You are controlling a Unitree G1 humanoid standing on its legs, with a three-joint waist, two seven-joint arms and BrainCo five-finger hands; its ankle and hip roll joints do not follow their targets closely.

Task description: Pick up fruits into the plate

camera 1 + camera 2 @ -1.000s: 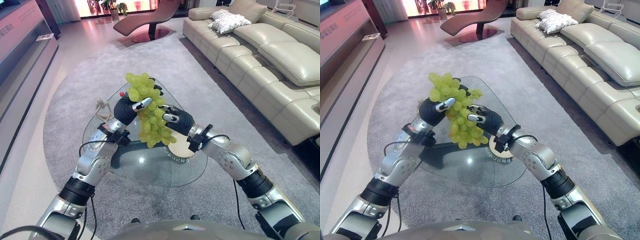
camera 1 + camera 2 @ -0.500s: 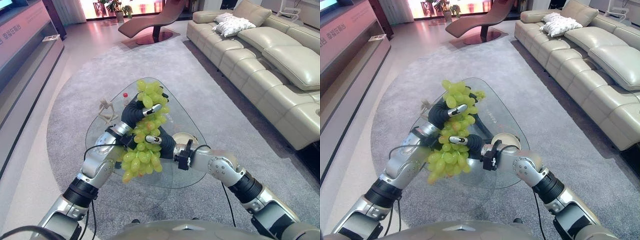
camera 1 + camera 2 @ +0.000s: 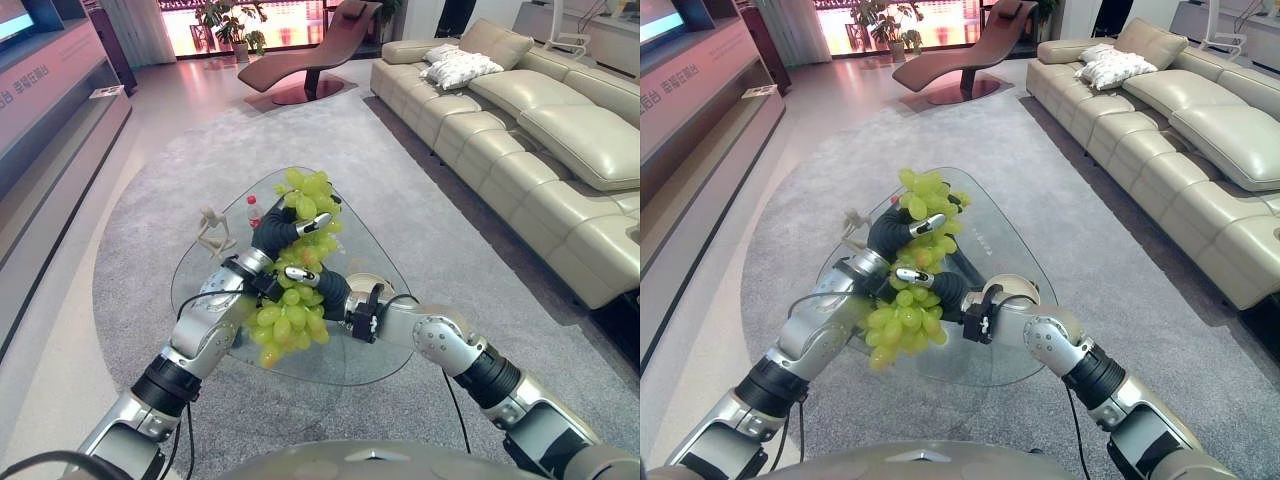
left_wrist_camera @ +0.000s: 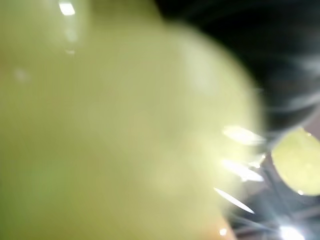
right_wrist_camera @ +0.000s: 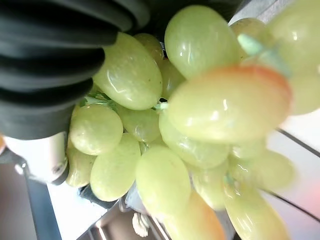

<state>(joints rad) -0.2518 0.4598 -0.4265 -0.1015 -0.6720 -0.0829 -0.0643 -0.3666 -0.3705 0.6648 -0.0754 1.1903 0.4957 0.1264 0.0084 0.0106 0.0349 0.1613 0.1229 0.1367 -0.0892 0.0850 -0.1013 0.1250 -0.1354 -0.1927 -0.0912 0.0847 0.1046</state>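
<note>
Both hands are on the grapes [image 3: 292, 300], held up over the glass table [image 3: 352, 362]. The left hand [image 3: 281, 226] grips the upper part of the bunch, fingers curled round it, a silver-tipped finger showing across the top fruit. The right hand [image 3: 318, 285] clasps the middle from the other side, fingers wrapped in among the grapes. The lower cluster hangs free below both hands, off the glass. The plate [image 3: 368, 287] sits on the table just behind the right wrist, partly hidden by it. Beyond the left hand stand a small bottle [image 3: 254, 210] and a pale figurine [image 3: 212, 231]. Close up, the right wrist view shows grapes pressed against the dark cover.
</note>
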